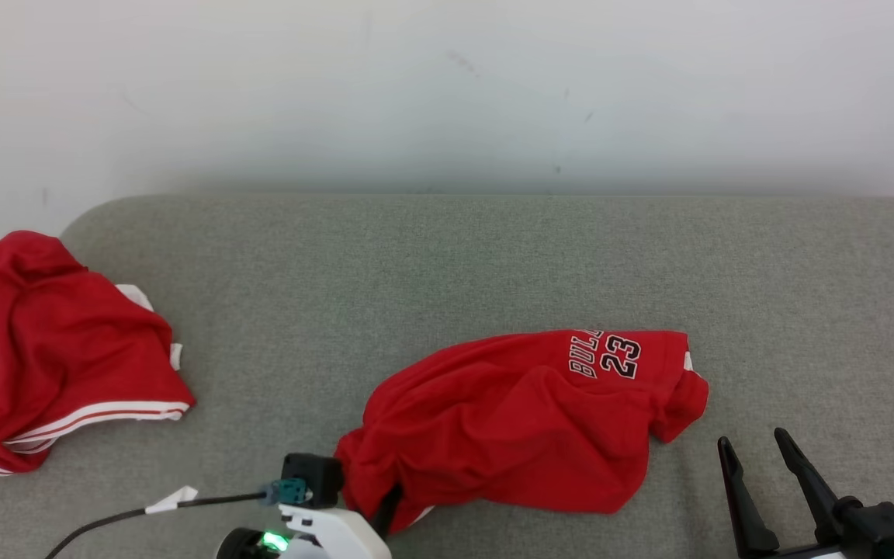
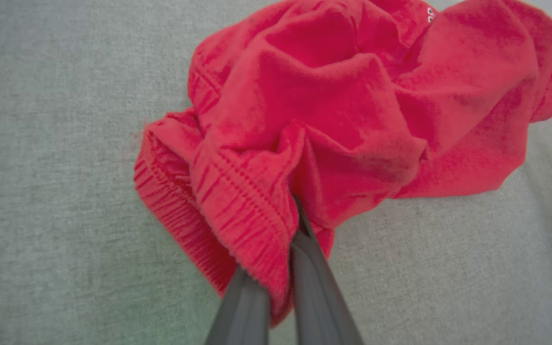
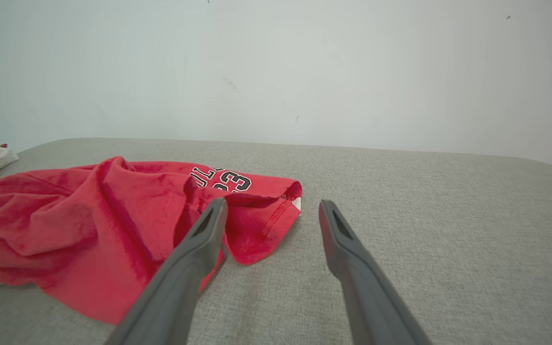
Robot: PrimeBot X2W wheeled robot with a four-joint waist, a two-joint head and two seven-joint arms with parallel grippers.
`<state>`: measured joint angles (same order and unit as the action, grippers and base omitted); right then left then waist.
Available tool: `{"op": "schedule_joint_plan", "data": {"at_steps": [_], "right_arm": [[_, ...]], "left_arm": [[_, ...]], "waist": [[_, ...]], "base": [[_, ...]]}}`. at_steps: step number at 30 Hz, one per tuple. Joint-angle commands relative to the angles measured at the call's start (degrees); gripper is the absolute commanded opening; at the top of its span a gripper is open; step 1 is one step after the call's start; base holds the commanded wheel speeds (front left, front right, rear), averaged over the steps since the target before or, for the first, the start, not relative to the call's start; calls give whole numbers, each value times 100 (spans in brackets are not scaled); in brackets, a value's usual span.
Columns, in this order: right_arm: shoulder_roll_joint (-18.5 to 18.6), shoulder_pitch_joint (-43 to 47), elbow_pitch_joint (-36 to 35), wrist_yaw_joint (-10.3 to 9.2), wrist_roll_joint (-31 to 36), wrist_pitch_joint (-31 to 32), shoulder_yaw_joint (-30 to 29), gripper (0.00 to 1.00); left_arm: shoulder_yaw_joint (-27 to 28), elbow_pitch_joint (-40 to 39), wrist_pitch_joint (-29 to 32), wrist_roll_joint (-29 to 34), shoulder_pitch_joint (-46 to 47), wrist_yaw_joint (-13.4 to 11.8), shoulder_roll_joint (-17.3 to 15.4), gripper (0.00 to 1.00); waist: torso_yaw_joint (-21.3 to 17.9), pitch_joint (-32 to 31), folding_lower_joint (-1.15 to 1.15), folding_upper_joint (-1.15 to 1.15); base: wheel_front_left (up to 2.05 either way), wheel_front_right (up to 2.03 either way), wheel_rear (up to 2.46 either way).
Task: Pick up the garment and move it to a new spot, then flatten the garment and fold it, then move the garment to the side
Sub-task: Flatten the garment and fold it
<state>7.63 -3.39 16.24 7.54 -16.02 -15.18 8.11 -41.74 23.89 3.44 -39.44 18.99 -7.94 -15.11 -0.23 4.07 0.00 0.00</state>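
**Left gripper (image 2: 291,239) clamped on the red garment (image 1: 509,419); right gripper (image 3: 272,206) held wide and empty.**

The garment's ribbed edge is pinched between the closed left fingers, and cloth is draped over one of them. The garment is crumpled low on the grey pad (image 1: 447,256), at its middle near the robot, with the "23" print (image 1: 619,355) at the far right end. The right fingers are spread just beside that end, over bare pad. In the right wrist view one finger is seen in front of a fold, and contact cannot be told. A second red heap (image 1: 43,349) with white stripes is laid at the pad's left edge, well apart. A black cable (image 1: 105,520) with a white tag is seen by the left wrist. The pad is backed by a pale wall (image 1: 447,85) with a few faint marks.
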Motion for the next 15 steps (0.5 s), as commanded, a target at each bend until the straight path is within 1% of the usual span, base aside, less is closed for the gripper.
{"op": "schedule_joint_plan", "data": {"at_steps": [1, 2, 4, 8, 12, 15], "right_arm": [[54, 57, -13, -11, 52, 6, -7, 100], [53, 57, -16, -11, 49, 6, -3, 100], [47, 71, -29, -11, 48, 6, 3, 100], [28, 124, -41, -11, 48, 6, -25, 100], [28, 153, -109, -12, 63, 6, -60, 100], [39, 160, -172, -11, 75, 6, -90, 100]], "left_arm": [[4, -137, -74, 11, -156, -27, -58, 80], [-4, -232, -118, 39, -217, -36, -94, 100], [25, -416, -288, 125, -367, -152, -200, 100], [115, -807, -675, 299, -755, -487, -435, 100], [235, -1376, -1124, 649, -1124, -966, -774, 100], [241, -1809, -1320, 914, -1295, -1245, -941, 100]], "waist": [[17, -18, 0, 0], [16, -28, 0, 0], [-1, -60, 0, 0], [-97, -143, 0, 0], [-239, -203, 0, 0], [-341, -178, 0, 0]], "base": [[0, 0, 0], [0, 0, 0], [0, 0, 0], [0, 0, 0], [0, 0, 0], [0, 0, 0]]}}
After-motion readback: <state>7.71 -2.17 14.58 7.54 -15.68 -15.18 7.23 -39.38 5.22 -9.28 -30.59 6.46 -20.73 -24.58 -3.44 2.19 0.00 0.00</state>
